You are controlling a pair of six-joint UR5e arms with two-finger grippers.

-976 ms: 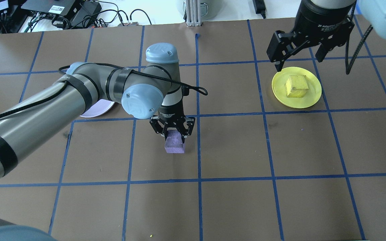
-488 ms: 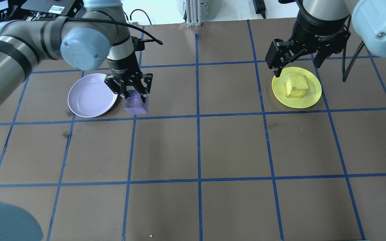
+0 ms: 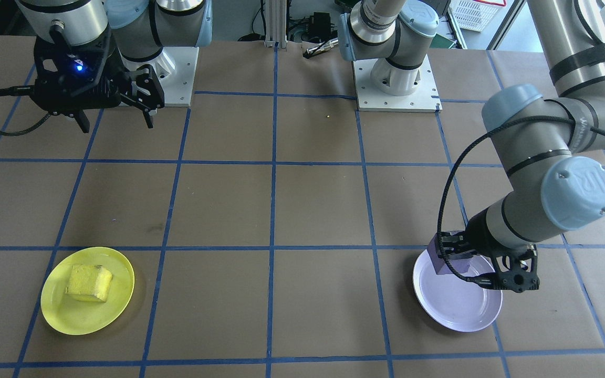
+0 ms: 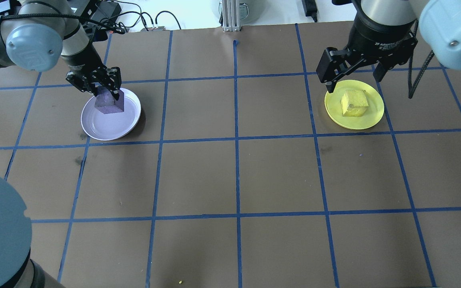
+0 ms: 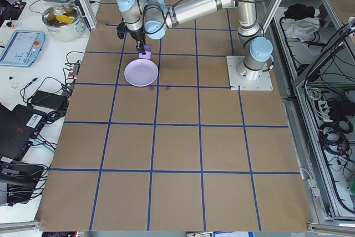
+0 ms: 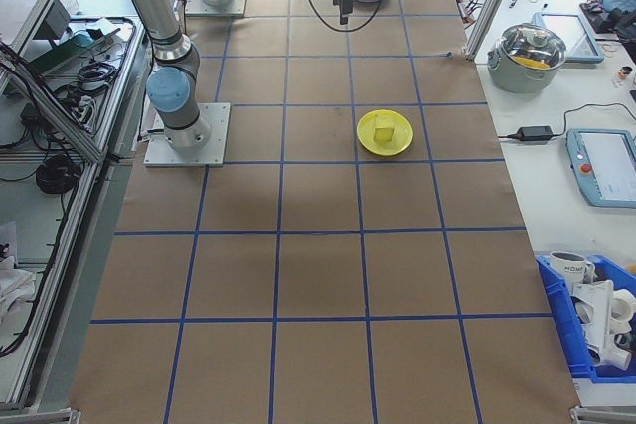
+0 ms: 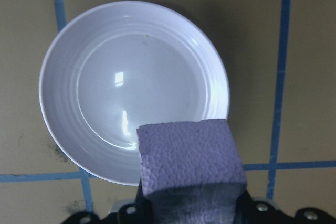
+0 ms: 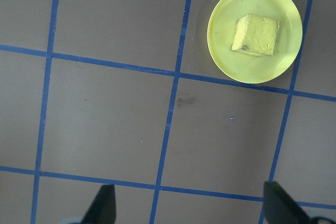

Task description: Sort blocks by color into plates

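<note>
Overhead exterior is showing the left gripper (image 4: 101, 89) gripping the purple block (image 4: 109, 102), its fingers (image 4: 115, 96) clenched on the cube's sides and carrying it above the lavender plate (image 4: 124, 124). Just below the fingers, the plate's far rim is sitting under the block, and in the left wrist view the cube is hanging over the plate's edge rather than its middle, so I'm judging the block is not yet set down. Over on the other side, the right gripper (image 4: 354, 70) is hanging with its fingers spread wide and grasping nothing; the yellow block (image 4: 353, 103) is lying beneath and a little in front of those fingers, resting inside the yellow plate (image 4: 374, 116) on the surface (image 4: 238, 176). So the yellow half is looking finished, and the purple half is nearly there: what's left, as I'm reading it, is bringing the cube further over the plate, lowering, and releasing.
</note>
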